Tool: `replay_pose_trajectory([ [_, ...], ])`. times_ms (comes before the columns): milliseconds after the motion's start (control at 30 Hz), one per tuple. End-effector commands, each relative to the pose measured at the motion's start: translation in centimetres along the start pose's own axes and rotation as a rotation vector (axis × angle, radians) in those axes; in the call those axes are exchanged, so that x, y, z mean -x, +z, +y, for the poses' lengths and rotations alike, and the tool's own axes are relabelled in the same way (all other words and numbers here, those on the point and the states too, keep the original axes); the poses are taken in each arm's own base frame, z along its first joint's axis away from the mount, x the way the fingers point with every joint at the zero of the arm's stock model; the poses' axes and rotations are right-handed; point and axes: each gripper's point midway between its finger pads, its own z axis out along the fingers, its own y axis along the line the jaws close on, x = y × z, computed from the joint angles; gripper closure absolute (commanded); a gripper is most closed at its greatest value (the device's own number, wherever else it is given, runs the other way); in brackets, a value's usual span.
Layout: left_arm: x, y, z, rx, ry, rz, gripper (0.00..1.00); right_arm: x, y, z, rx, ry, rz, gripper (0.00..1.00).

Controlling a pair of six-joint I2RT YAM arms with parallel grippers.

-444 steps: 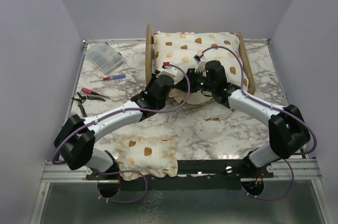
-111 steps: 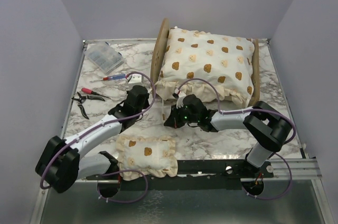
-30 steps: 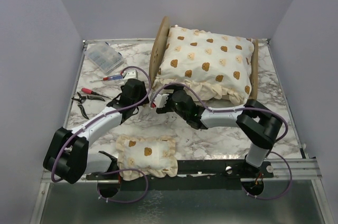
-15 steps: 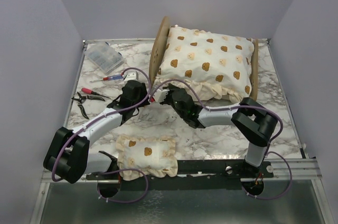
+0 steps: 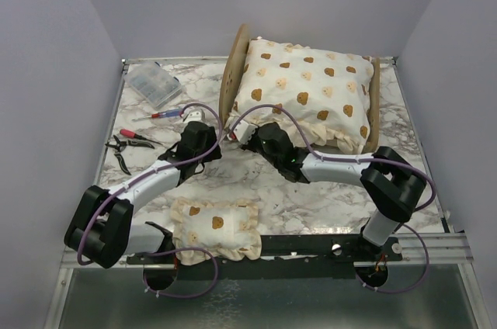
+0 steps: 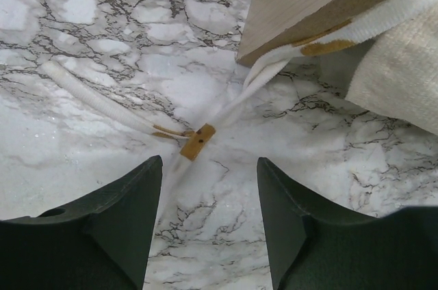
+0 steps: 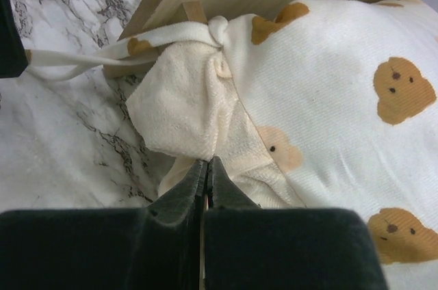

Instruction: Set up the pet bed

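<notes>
The pet bed's rounded plywood headboard (image 5: 233, 73) stands at the left, its low footboard (image 5: 373, 104) to the right. The large bear-print cushion (image 5: 303, 92) lies on the frame. My left gripper (image 5: 216, 141) is open and empty, low over the table by the bed's near left corner (image 6: 301, 3). A white tie strap with a brown bear print lies just beyond its fingertips (image 6: 209, 161). My right gripper (image 5: 247, 136) is shut, its tips (image 7: 207, 161) pinching the cushion's cream ruffle (image 7: 185, 109) below a knotted tie at the frame corner.
The small bear-print pillow (image 5: 216, 226) lies at the near edge between the arm bases. A clear plastic parts box (image 5: 154, 84), a red-and-blue screwdriver (image 5: 167, 114) and pliers (image 5: 128, 140) lie at the left. Grey walls close in both sides and the back.
My right gripper has moved back and down to the bed's near left corner and the ruffle. My left gripper has moved down and sideways. Much earlier the cushioned bed shifted right.
</notes>
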Motion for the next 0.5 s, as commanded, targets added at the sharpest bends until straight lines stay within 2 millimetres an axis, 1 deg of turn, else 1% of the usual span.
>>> replay_pose_trajectory([
  [0,-0.6,0.6,0.3,0.031,0.034,0.021,0.41,0.0,-0.4,0.4,0.064,0.113,0.011,0.99],
  [133,-0.1,1.6,0.3,0.088,0.107,0.013,0.42,0.0,-0.4,0.6,0.081,0.144,0.004,0.99],
  [333,0.2,3.6,-0.6,0.143,0.222,0.001,0.41,0.3,-0.3,1.0,0.108,0.178,-0.011,0.99],
  [467,0.1,5.1,-0.3,0.188,0.253,-0.003,0.42,0.5,-0.2,1.4,0.128,0.194,-0.019,0.99],
])
